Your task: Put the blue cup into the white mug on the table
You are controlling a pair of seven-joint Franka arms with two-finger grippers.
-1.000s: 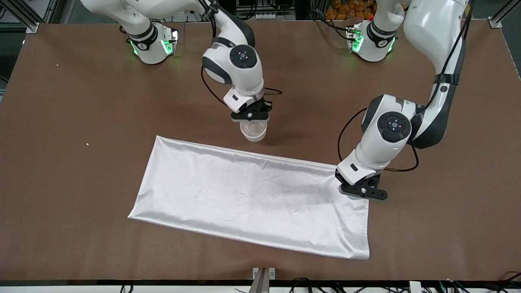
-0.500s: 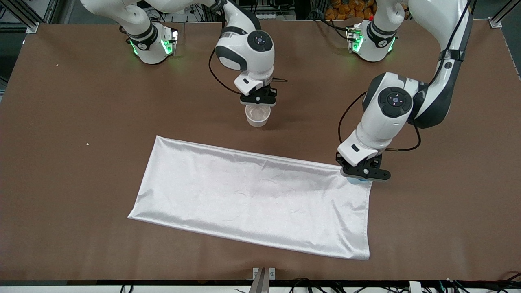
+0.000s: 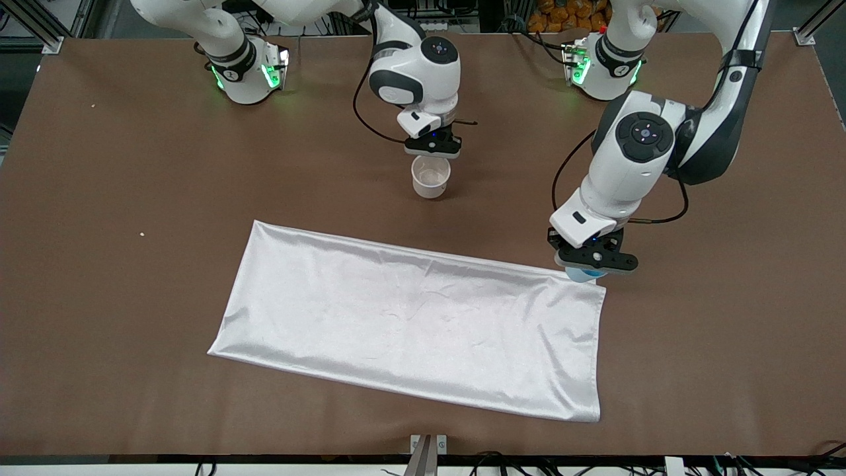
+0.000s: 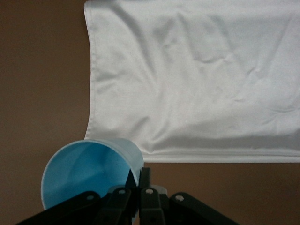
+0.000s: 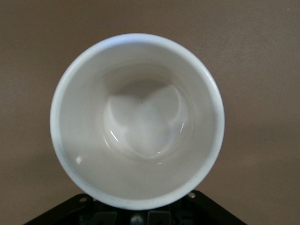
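blue cup (image 4: 89,171) rim pinched in left gripper (image 4: 136,180) (mug w/ right).

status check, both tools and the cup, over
Left tool shut on small bright-blue plastic cup, over white satin cloth corner. Right tool shut on white mug. Nothing between.

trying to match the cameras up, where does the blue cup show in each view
Front view: blue cup peeks out under the left gripper, over the white cloth corner.
Left wrist view: blue cup held by its rim, open mouth showing.
Right wrist view: not in it.
Shared landmark: the white cloth.
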